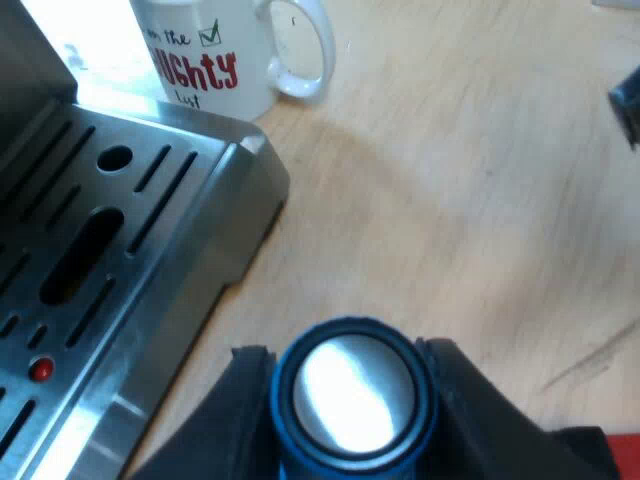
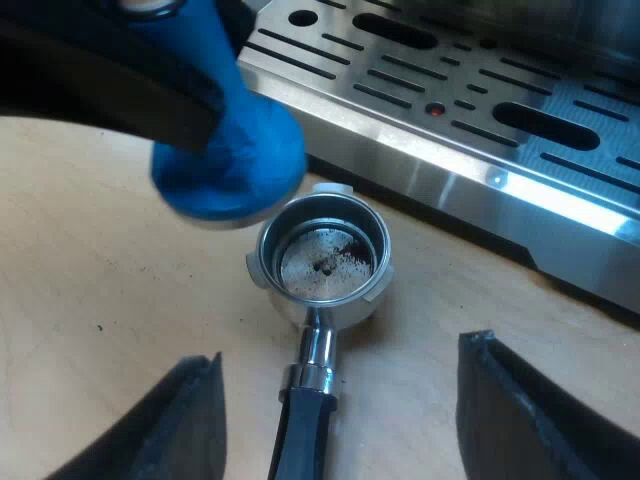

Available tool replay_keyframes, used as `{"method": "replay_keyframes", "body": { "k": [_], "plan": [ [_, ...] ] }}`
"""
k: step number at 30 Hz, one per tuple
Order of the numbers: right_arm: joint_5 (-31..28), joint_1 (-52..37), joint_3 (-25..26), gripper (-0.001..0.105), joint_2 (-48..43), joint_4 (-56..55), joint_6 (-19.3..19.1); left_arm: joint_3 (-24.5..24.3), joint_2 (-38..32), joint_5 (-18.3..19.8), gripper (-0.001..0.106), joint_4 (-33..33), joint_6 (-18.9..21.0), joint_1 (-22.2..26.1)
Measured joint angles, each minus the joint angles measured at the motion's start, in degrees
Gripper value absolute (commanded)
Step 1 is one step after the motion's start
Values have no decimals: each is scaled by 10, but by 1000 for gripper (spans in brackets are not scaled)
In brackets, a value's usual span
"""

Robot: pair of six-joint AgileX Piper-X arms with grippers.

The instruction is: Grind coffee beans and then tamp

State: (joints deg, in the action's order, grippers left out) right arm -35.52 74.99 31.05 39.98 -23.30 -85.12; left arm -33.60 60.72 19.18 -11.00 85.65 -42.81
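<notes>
Tamper [image 2: 228,165] is pinched in my left claw [image 1: 352,390], hanging off-centre just beside the holder [image 2: 322,258]. That lies on the pale wood tabletop [image 2: 90,300] near the machine [image 2: 480,150]. My right claw [image 2: 345,352] is spread either side of the handle and isn't gripping it, so I reckon a skewed press could catch the rim and tip it. The basket looks nearly empty too. Mug [image 1: 215,50] sits by the machine's corner.
</notes>
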Motion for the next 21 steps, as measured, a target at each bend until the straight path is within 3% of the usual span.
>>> {"method": "replay_keyframes", "body": {
  "k": [21],
  "plan": [
    [0, 0, 0, 54, 0, 0, 0, 0, 105, -1, 6, 56, -6, 0]
  ]
}}
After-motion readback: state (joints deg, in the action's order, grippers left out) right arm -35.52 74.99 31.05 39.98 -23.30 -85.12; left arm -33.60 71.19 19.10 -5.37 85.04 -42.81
